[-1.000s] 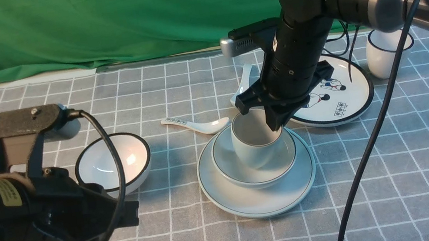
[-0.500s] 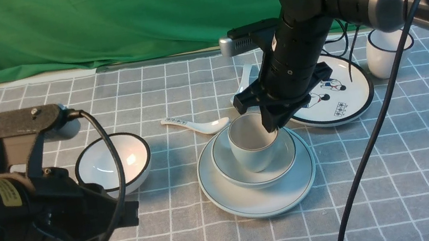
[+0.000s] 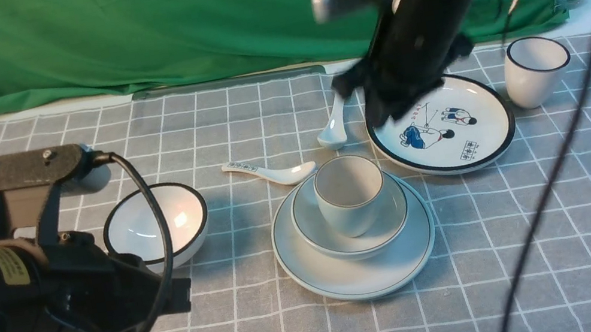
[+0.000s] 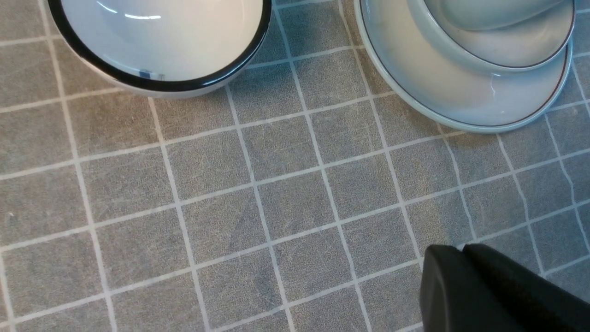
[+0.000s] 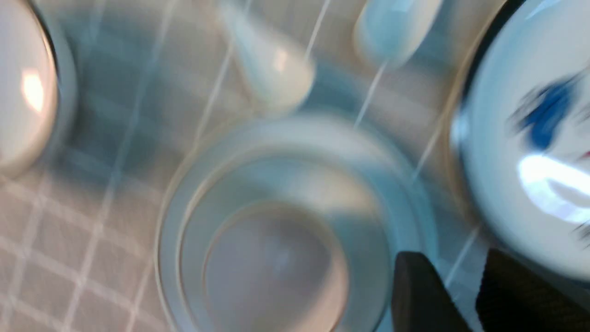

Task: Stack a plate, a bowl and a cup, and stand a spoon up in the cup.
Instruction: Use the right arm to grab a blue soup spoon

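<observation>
Cup (image 3: pixel 350 193) sits in the bowl (image 3: pixel 309 225) on the plate (image 3: pixel 352 282); your right hand (image 3: pixel 383 111), slightly parted and empty, should next fetch the plain spoon (image 3: pixel 332 130).

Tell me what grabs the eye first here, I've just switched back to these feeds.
The pale stack at mid-table: the cup stands empty in the bowl, which sits on the plate. Just beyond it, the right gripper hangs blurred, jaws apart and empty, by the cartoon plate's left edge. The plain spoon and the printed spoon lie on the cloth behind the stack.
</observation>
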